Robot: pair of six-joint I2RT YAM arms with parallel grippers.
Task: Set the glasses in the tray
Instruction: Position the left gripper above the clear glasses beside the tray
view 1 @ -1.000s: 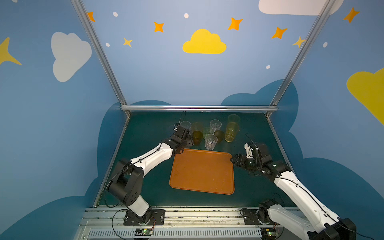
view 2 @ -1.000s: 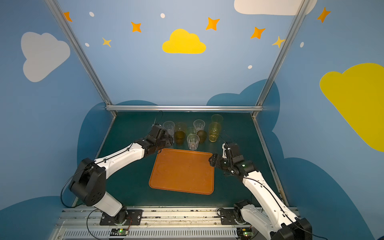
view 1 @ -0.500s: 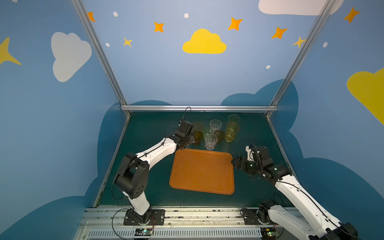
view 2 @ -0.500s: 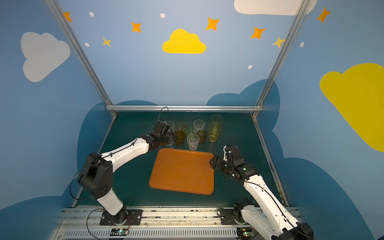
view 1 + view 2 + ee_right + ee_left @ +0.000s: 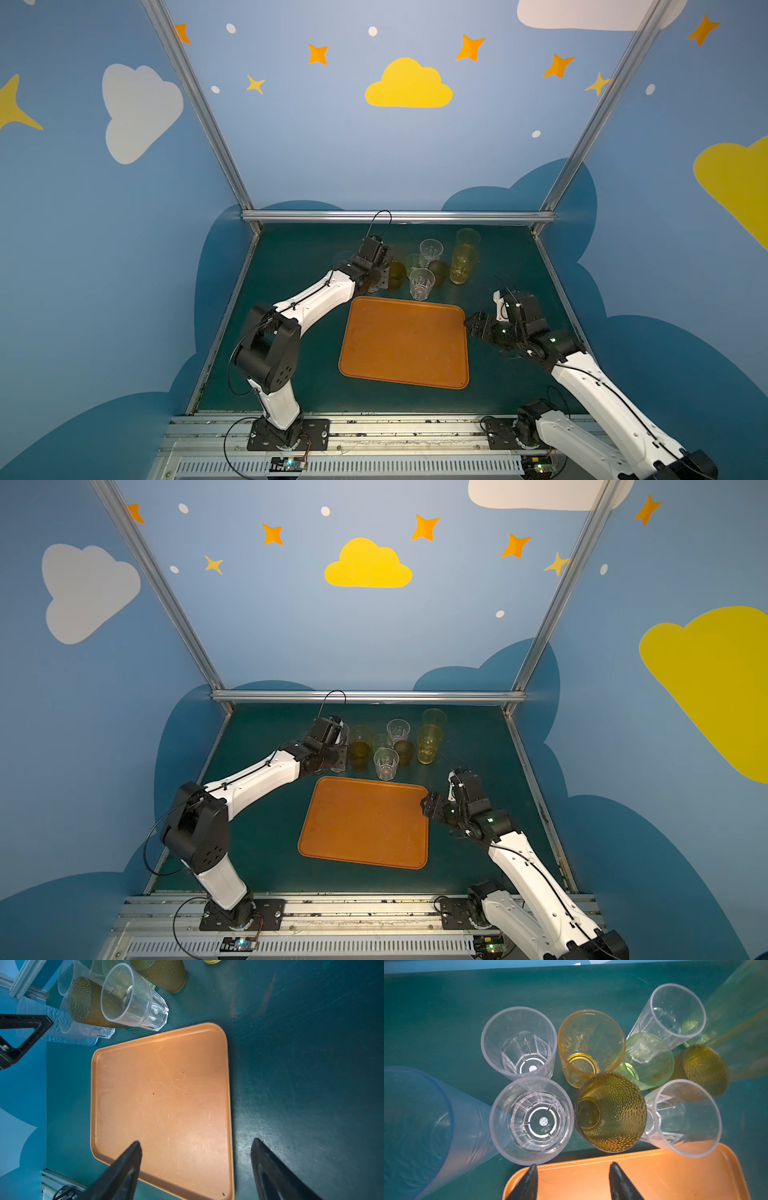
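Note:
The glasses stand in a tight cluster on the green table just behind the orange-brown tray point(image 5: 403, 345). In the left wrist view they include a clear faceted one point(image 5: 531, 1120), a dark brown dotted one point(image 5: 610, 1111), an amber one point(image 5: 591, 1047), a green one point(image 5: 648, 1059) and a tall bluish one point(image 5: 415, 1126). My left gripper point(image 5: 573, 1164) hovers open above the cluster's left side point(image 5: 384, 276), nothing between its fingers. My right gripper point(image 5: 196, 1141) is open and empty at the tray's far right corner point(image 5: 471, 324). The tray point(image 5: 162, 1095) holds nothing.
Two tall yellow glasses point(image 5: 463, 259) stand at the cluster's right end. The back rail point(image 5: 395, 216) runs close behind the glasses. Bare green table point(image 5: 511, 257) lies right of the cluster and around the tray.
My left gripper has shifted a little toward the back rail over the glasses and its jaws have narrowed somewhat. The right gripper has barely moved and stays wide open.

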